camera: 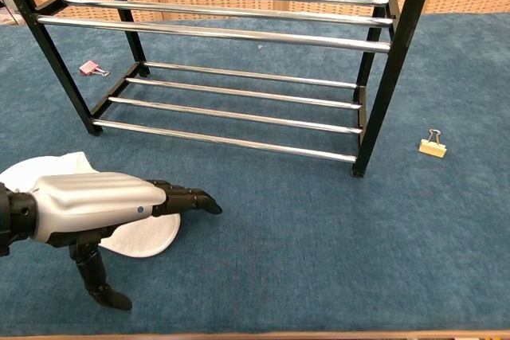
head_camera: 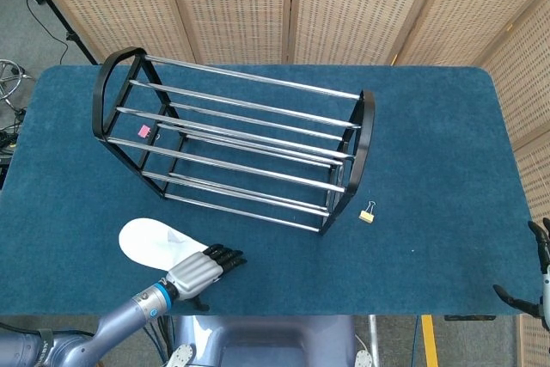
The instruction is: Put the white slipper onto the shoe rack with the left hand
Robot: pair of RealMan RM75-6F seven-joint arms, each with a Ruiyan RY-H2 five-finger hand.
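The white slipper (head_camera: 148, 241) lies flat on the blue cloth near the table's front left, in front of the rack. In the chest view the slipper (camera: 35, 174) is partly hidden behind my left hand (camera: 111, 201). My left hand (head_camera: 204, 266) hovers over the slipper's right end with its fingers (camera: 187, 197) stretched out to the right and the thumb pointing down; it holds nothing. The black and chrome shoe rack (head_camera: 234, 150) stands mid-table with bare bars (camera: 239, 34). My right hand (head_camera: 538, 285) shows at the far right edge, fingers apart, holding nothing.
A small gold binder clip (head_camera: 368, 212) lies right of the rack's near post (camera: 433, 145). A pink clip (head_camera: 144, 131) lies under the rack's left end (camera: 90, 68). Wicker screens stand behind the table.
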